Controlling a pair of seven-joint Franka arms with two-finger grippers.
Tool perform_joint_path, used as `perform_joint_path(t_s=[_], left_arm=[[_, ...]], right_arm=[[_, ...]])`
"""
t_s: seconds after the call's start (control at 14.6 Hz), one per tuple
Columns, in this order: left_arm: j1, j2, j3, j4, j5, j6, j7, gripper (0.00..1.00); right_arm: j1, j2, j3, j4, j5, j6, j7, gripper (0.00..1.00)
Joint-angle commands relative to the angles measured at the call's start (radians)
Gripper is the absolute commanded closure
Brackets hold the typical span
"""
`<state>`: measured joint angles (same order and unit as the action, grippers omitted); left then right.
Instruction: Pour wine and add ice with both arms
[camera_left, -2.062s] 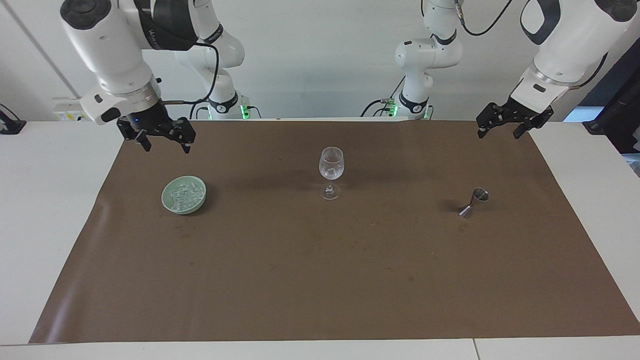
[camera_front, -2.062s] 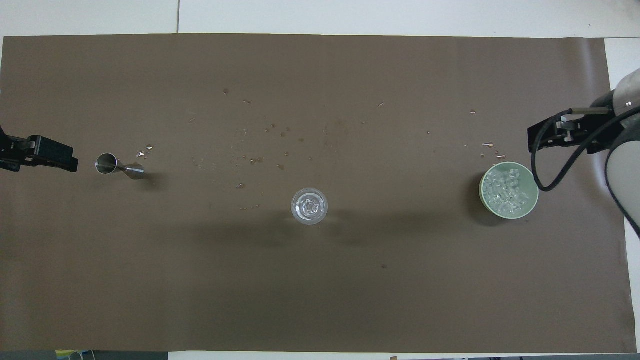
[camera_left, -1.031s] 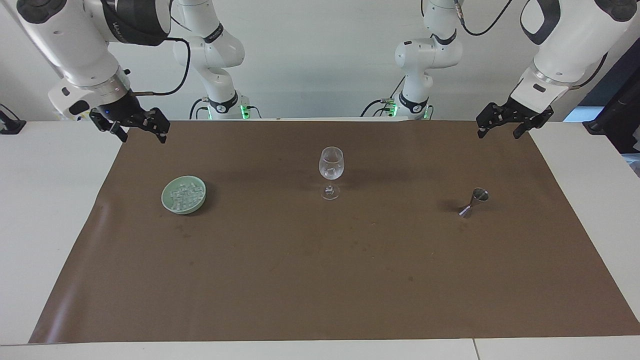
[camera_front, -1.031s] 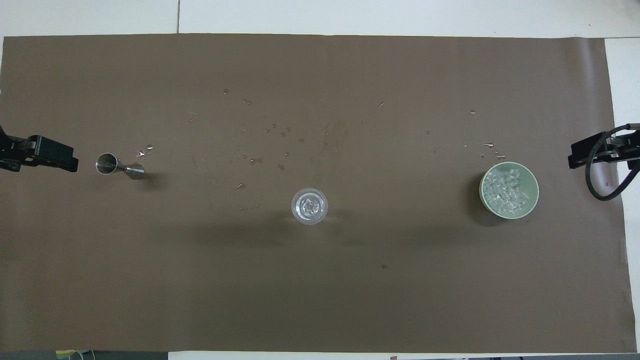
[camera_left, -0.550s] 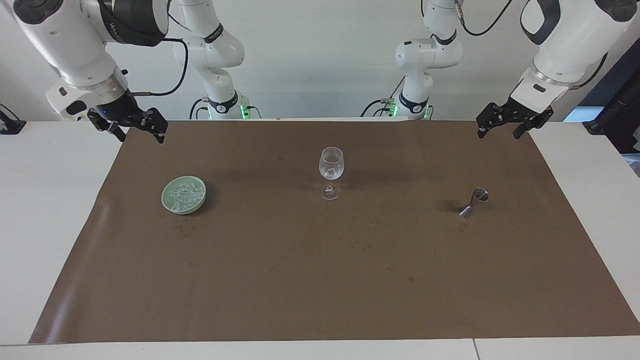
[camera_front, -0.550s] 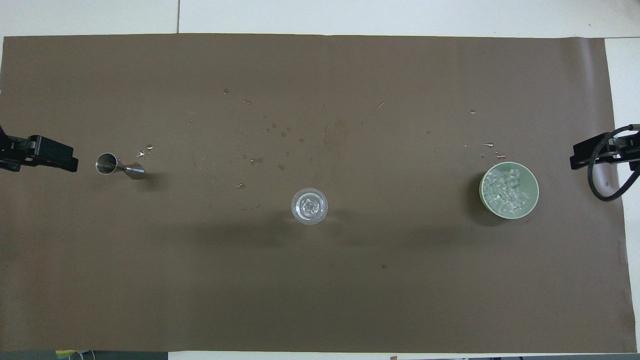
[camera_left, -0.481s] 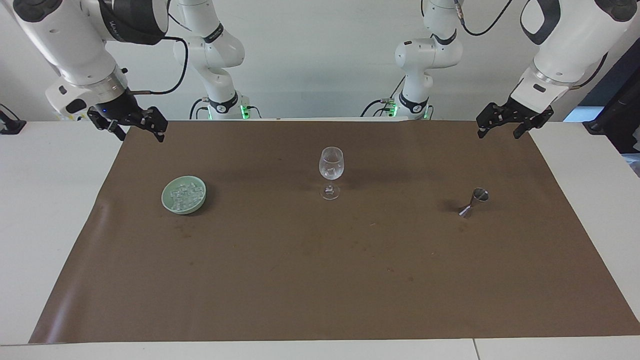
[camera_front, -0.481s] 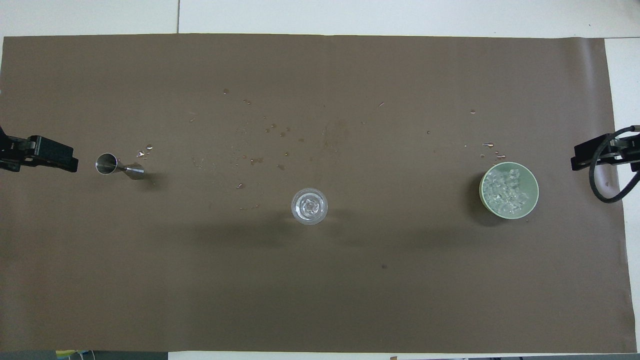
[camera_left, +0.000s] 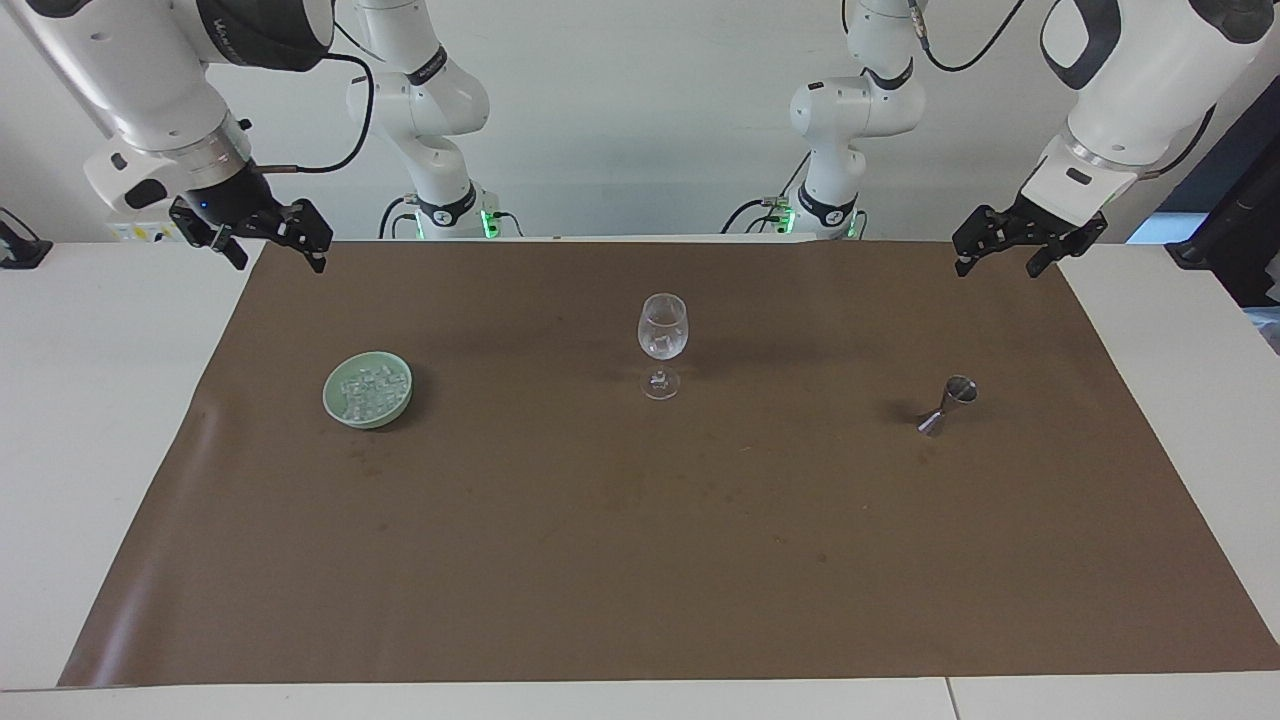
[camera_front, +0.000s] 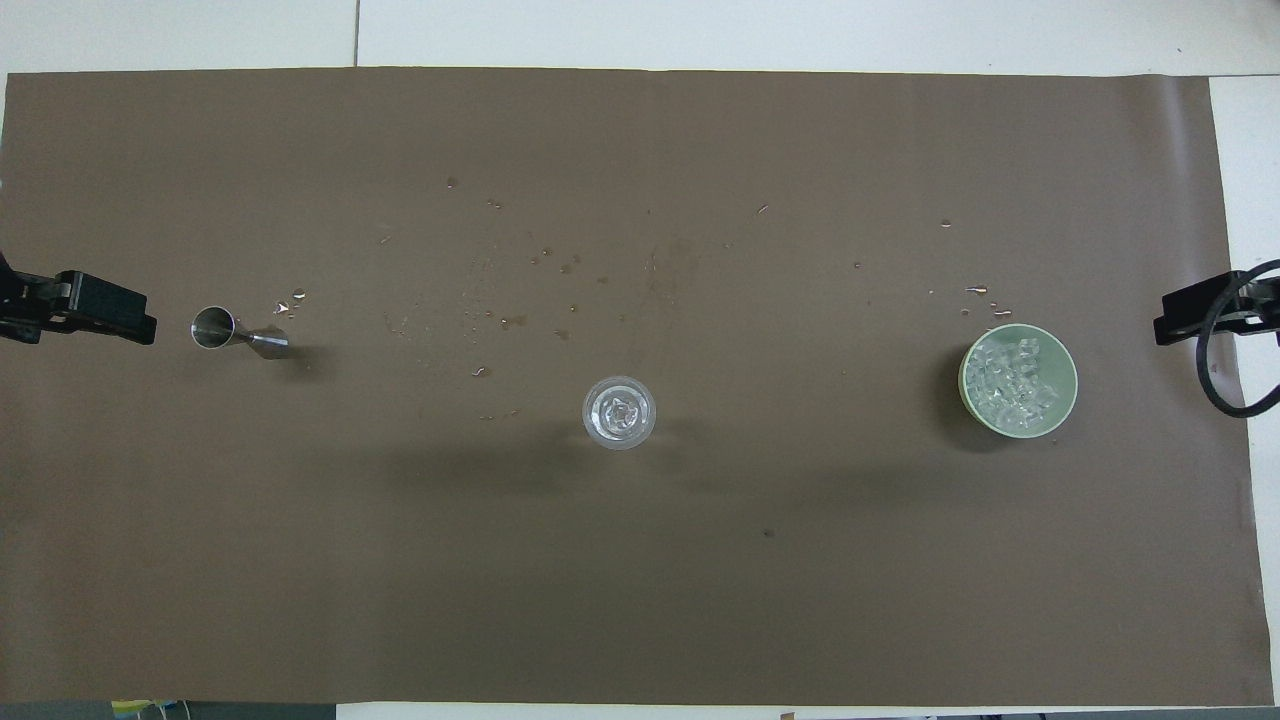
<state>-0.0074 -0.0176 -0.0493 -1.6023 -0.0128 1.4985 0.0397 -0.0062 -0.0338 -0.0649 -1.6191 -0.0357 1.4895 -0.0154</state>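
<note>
A clear wine glass (camera_left: 662, 340) stands upright mid-mat; in the overhead view (camera_front: 619, 411) clear glassy bits show in its bowl. The ice (camera_left: 366, 388) is heaped in a pale green dish (camera_left: 332, 402) toward the right arm's end; ice (camera_front: 1015, 378) and dish (camera_front: 967, 388) also show from overhead. A steel jigger (camera_left: 948, 405) stands toward the left arm's end, also seen from overhead (camera_front: 238, 333). My right gripper (camera_left: 272, 245) hangs open and empty over the mat's corner by the robots. My left gripper (camera_left: 998, 260) waits open and empty over the other corner.
A brown mat (camera_left: 640, 560) covers the white table (camera_left: 90, 420). Small droplets (camera_front: 520, 300) dot the mat farther from the robots than the glass. Only the tips of the right gripper (camera_front: 1200, 315) and the left gripper (camera_front: 95, 310) show from overhead.
My right gripper has drawn away from over the dish toward the right arm's end of the table and risen. The left arm, glass, dish and jigger have not moved.
</note>
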Motion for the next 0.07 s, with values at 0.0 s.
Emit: perform_joint_path(t_s=[0.0], left_arm=[[0.007,-0.028,-0.006,-0.033,0.019,0.015,0.006,0.00]], right_arm=[[0.000,-0.005,-0.004,0.001,0.014,-0.015,-0.023,0.00]])
